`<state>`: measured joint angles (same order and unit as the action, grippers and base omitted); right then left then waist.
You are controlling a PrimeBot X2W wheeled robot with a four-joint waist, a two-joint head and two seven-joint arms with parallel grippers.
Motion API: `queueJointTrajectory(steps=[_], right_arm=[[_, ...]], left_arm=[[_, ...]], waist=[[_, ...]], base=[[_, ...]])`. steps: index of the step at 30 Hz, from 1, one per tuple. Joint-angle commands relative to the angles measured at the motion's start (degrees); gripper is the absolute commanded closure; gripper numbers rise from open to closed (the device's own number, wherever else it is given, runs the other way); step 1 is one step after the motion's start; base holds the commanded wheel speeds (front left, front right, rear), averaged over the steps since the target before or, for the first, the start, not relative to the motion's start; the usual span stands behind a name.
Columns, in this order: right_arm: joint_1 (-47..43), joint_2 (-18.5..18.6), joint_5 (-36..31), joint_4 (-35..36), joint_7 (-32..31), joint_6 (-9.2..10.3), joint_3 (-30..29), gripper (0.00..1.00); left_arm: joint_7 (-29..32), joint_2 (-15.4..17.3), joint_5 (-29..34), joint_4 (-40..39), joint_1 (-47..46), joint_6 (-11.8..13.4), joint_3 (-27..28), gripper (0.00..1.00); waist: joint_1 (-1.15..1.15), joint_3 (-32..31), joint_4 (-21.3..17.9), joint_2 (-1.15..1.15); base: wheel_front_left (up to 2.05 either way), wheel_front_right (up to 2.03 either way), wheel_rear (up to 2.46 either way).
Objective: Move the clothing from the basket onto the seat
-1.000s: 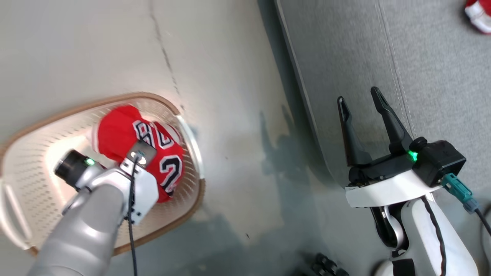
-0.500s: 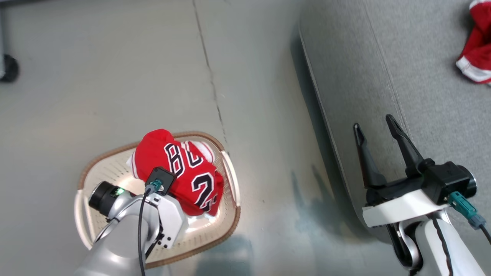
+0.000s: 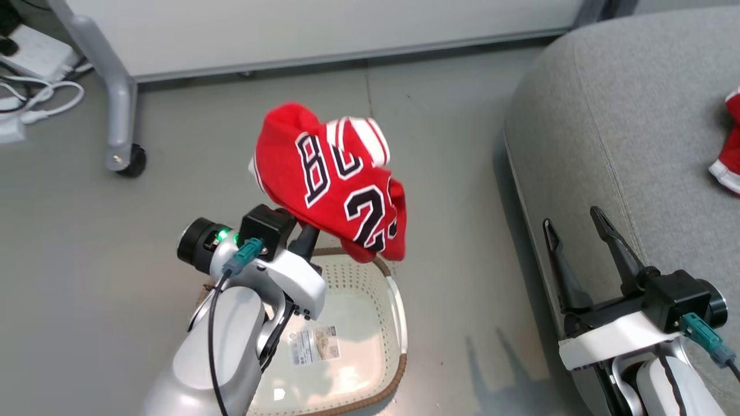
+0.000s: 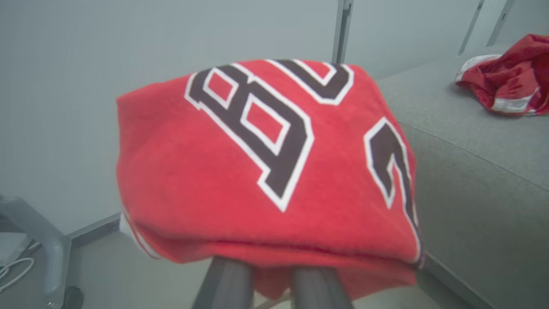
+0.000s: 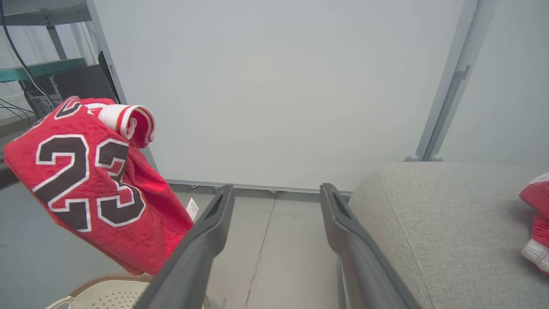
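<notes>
floor (image 3: pixel 87 260): grey, smooth; one thin crack line seen running twd the white wall panel.
seat (image 3: pixel 607 115): grey fabric cushion, rounded corner, seam near front edge; on robot's R side, apart frm basket.
basket (image 3: pixel 400 323): white perforated, brown rim; set on floor under L arm; bare bottom seen w/ a paper label (image 3: pixel 315 344) stuck on it.
jersey (image 3: pixel 329 179): red, bunched up, black-white "23" + lettering, striped trim rolled on top; held in the air over basket's far rim, clear of basket, not touching seat.
shorts (image 3: pixel 729 156): red w/ white band, crumpled; lying on seat top at far R, partly cut off by frame edge in head view.
L gripper (image 3: pixel 307 238): fingers pinched nearly together into jersey's underside; tips covered by cloth; jersey carried by it.
R gripper (image 3: pixel 572 218): fingers spread wide, nothing held; seen over seat's front edge, well apart frm jersey.
frame leg (image 3: pixel 124 156): grey, black caster, on floor at far L.
</notes>
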<state>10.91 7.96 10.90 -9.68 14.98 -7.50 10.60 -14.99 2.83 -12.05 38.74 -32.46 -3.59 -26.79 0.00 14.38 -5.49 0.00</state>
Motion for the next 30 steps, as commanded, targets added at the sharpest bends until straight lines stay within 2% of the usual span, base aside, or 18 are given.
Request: queueJointTrajectory(steps=[1, 8, 19, 23, 30], right_arm=[[-1.0, 0.5, 0.4, 0.1, 0.1, 0.01, 0.1, 0.0], [-2.9, 0.8, 0.7, -0.3, 0.1, 0.01, -0.3, 0.0], [-6.2, 1.0, 1.3, -0.6, 0.1, 0.01, 0.4, 0.0], [-6.9, 1.1, 1.7, -0.7, 0.1, 0.01, 0.6, 0.0], [-7.5, 1.2, 1.8, -0.5, 0.1, 0.01, 1.2, 0.0]], left_arm=[[-0.3, 0.2, 0.6, -3.5, 1.7, 0.2, 1.4, 1.0], [-0.3, 0.2, -0.5, -14.9, 5.6, -0.9, 4.9, 1.0], [-0.3, 0.1, -2.4, -29.2, 11.8, 1.8, 4.2, 1.0], [-0.3, 0.1, -2.9, -31.5, 13.3, 2.1, 2.3, 1.0], [-0.3, 0.2, -3.4, -30.2, 14.6, 0.2, -2.5, 1.0]], waist=[[0.0, -2.0, 1.3, 0.0], [0.0, -5.1, 2.2, 0.0], [0.0, -10.7, 3.2, 0.0], [0.0, -11.6, 3.1, 0.0], [0.0, -12.2, 2.8, 0.0]], base=[[0.0, 0.0, 0.0], [0.0, 0.0, 0.0], [0.0, 0.0, 0.0], [0.0, 0.0, 0.0], [0.0, 0.0, 0.0]])
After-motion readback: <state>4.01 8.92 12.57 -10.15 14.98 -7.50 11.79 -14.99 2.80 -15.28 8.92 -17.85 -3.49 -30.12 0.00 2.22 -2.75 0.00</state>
